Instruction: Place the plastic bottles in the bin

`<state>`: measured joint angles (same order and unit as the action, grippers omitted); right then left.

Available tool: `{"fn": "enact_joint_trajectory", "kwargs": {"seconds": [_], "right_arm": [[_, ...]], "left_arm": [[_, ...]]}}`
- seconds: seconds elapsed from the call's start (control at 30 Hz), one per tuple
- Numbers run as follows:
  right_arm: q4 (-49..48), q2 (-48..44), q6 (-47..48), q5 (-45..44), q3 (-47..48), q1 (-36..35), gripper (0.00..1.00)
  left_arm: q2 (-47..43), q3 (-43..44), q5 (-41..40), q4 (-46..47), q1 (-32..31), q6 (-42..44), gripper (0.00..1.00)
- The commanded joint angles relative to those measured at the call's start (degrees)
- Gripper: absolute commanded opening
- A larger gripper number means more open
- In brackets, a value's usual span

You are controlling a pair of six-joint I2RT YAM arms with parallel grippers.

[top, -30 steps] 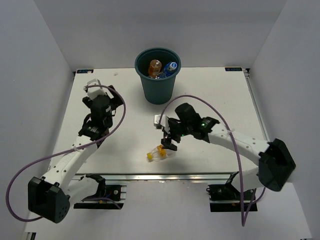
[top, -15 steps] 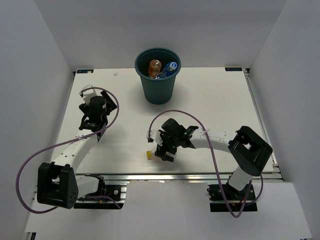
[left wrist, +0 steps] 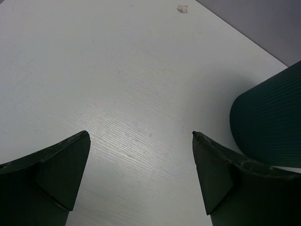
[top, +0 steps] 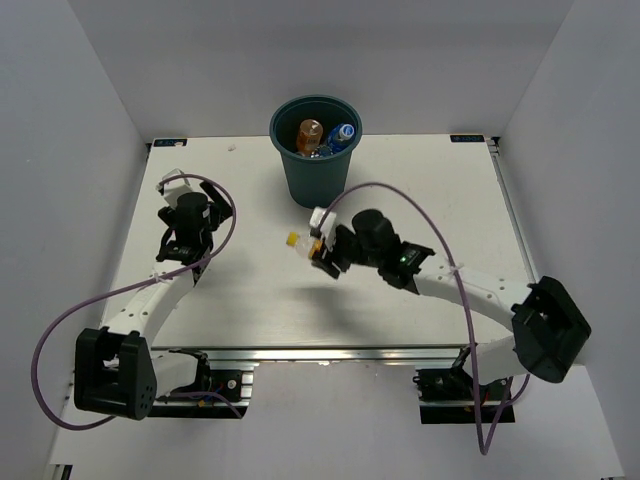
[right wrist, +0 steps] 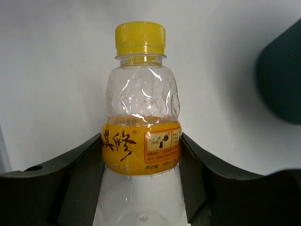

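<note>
A clear plastic bottle (right wrist: 141,117) with a yellow cap and a yellow-orange label sits between the fingers of my right gripper (right wrist: 141,146), which is shut on its waist. In the top view that bottle (top: 303,243) is lifted off the table, cap pointing left, just below the dark teal bin (top: 315,150), with the right gripper (top: 322,250) on it. An orange bottle (top: 310,132) and a blue-labelled bottle (top: 340,135) lie inside the bin. My left gripper (left wrist: 141,141) is open over bare table, and the left gripper (top: 183,222) stands left of the bin.
The bin's ribbed wall (left wrist: 270,122) shows at the right of the left wrist view and the bin's wall (right wrist: 282,80) at the right of the right wrist view. A small scrap (left wrist: 182,8) lies on the white table (top: 420,200). Grey walls close in the sides.
My right gripper closed on the yellow-capped bottle near the table's front, lifted it and carried it up toward the bin. The left arm drew back slightly to the left, still open.
</note>
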<state>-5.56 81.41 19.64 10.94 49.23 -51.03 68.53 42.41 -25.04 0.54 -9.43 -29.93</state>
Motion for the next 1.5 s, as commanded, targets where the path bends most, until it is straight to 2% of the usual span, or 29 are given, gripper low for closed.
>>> {"fn": "enact_joint_trajectory", "kwargs": {"seconds": [0.0, 0.1, 0.17, 0.2, 0.3, 0.4, 0.43, 0.5, 0.57, 0.6, 0.67, 0.73, 0.77, 0.8, 0.97, 1.07, 1.1, 1.2, 1.33, 1.43, 1.47], "right_arm": [[-9.5, -3.2, -2.1, -0.9, 8.1, 2.3, 0.29], [-12.7, -1.8, -3.5, -2.5, 17.3, 4.6, 0.28], [-13.6, 1.5, -3.7, -3.6, 22.5, 6.0, 0.24], [-13.4, 2.9, -3.9, -5.0, 28.1, 6.2, 0.24], [-12.5, 9.9, -4.3, -13.2, 36.8, 6.6, 0.23], [-12.5, 19.0, -8.4, -18.4, 46.1, 8.5, 0.29], [-12.5, 20.6, -13.2, -21.7, 49.7, 9.1, 0.31], [-12.7, 23.5, -15.8, -21.8, 52.2, 11.2, 0.32], [-12.7, 28.0, -20.2, -22.8, 56.2, 13.1, 0.43], [-11.8, 29.6, -21.6, -22.4, 56.2, 13.6, 0.43], [-8.6, 34.2, -22.5, -21.6, 65.8, 14.5, 0.59], [-3.3, 37.1, -22.1, -21.5, 70.6, 14.6, 0.74], [-2.3, 37.5, -21.8, -21.1, 73.0, 14.6, 0.88], [-1.9, 37.4, -21.0, -20.4, 73.3, 14.6, 0.89], [-2.3, 33.1, -20.0, -16.6, 71.7, 14.6, 0.89], [-1.7, 28.2, -20.0, -13.5, 67.0, 14.8, 0.89], [-2.4, 24.2, -21.0, -9.9, 60.6, 15.1, 0.89], [-7.0, 15.5, -25.2, -7.3, 50.2, 17.1, 0.89], [-9.7, 4.0, -30.4, -1.6, 31.8, 23.7, 0.89], [-8.4, -5.9, -28.3, -6.7, 22.4, 26.2, 0.89], [-6.8, -8.3, -27.0, -9.2, 15.6, 26.7, 0.89]], "left_arm": [[-3.1, -1.1, 1.1, 1.7, 0.5, -0.6, 0.98], [-4.3, -1.9, 1.4, 2.1, 0.5, -0.6, 0.98], [-4.5, -2.1, 1.6, 2.0, 0.5, -0.6, 0.98], [-4.4, -2.0, 1.5, 1.9, 0.5, -0.6, 0.98], [-4.0, -1.6, 1.1, 1.5, 0.6, -0.6, 0.98], [-4.2, -1.6, 1.4, 1.6, 0.7, -0.4, 0.98], [-4.4, -1.8, 2.0, 1.8, 0.7, -0.1, 0.98], [-5.3, -2.5, 2.8, 2.7, 0.8, 0.1, 0.98], [-6.0, -2.9, 3.0, 3.2, 0.9, 0.2, 0.98], [-6.2, -3.0, 2.9, 3.2, 0.9, 0.3, 0.98], [-6.4, -2.9, 2.5, 2.8, 1.0, 0.4, 0.98], [-6.1, -2.8, 2.4, 2.6, 1.0, 0.4, 0.98], [-6.0, -2.7, 2.4, 2.7, 1.0, 0.3, 0.98], [-5.9, -2.7, 3.0, 2.8, 1.0, 0.5, 0.98], [-4.9, -2.2, 3.8, 2.7, 1.0, 0.5, 0.98], [-4.8, -2.1, 4.2, 2.5, 1.1, 0.6, 0.98], [-4.9, -2.2, 5.3, 2.8, 1.1, 0.8, 0.98], [-5.2, -2.8, 6.5, 3.9, 1.1, 1.0, 0.98], [-5.0, -2.4, 6.5, 3.4, 1.1, 1.3, 0.98], [-4.8, -2.5, 6.2, 3.6, 1.2, 1.2, 0.98], [-4.6, -2.5, 6.5, 4.0, 1.2, 1.1, 0.98]]}}
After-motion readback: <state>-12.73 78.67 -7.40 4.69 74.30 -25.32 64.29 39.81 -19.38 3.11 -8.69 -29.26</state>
